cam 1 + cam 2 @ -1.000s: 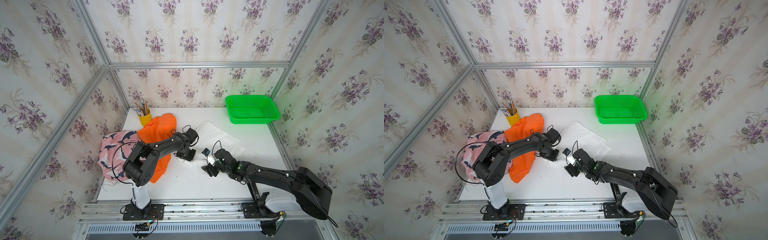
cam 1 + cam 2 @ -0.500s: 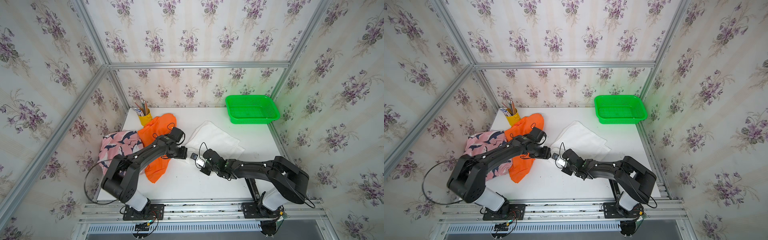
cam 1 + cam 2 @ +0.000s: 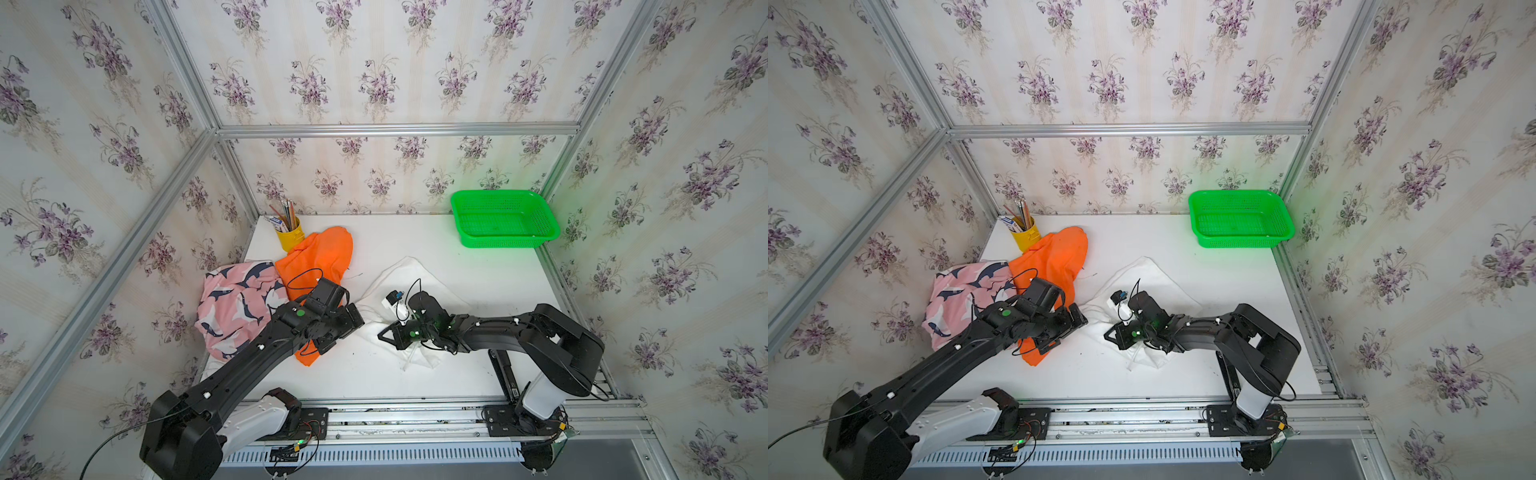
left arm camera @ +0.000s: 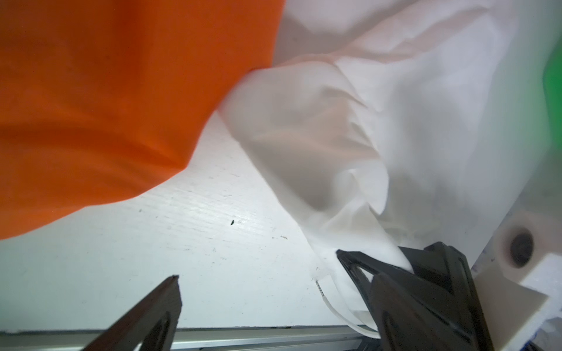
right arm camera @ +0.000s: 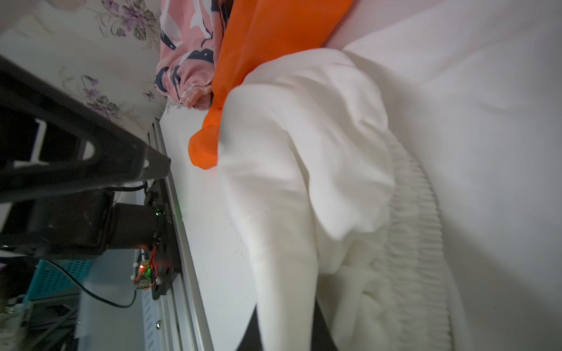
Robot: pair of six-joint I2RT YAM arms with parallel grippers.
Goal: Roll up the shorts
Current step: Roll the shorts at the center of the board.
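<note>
White shorts (image 3: 399, 270) were pinched by the closed right gripper (image 3: 382, 336); the left gripper (image 3: 345, 332) was spread wide, empty.

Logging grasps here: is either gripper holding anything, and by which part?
The right gripper is shut on the white shorts, pinching a bunched fold at their edge beside the ribbed waistband. The left gripper is open, holding nothing.

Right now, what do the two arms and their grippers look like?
Both arms are matte black with boxy links; the left arm and right arm each have a white base segment and a green dot near the wrist. Thin black cables loop over both wrists. The left gripper and right gripper have slim black fingers with triangular cut-outs.
</note>
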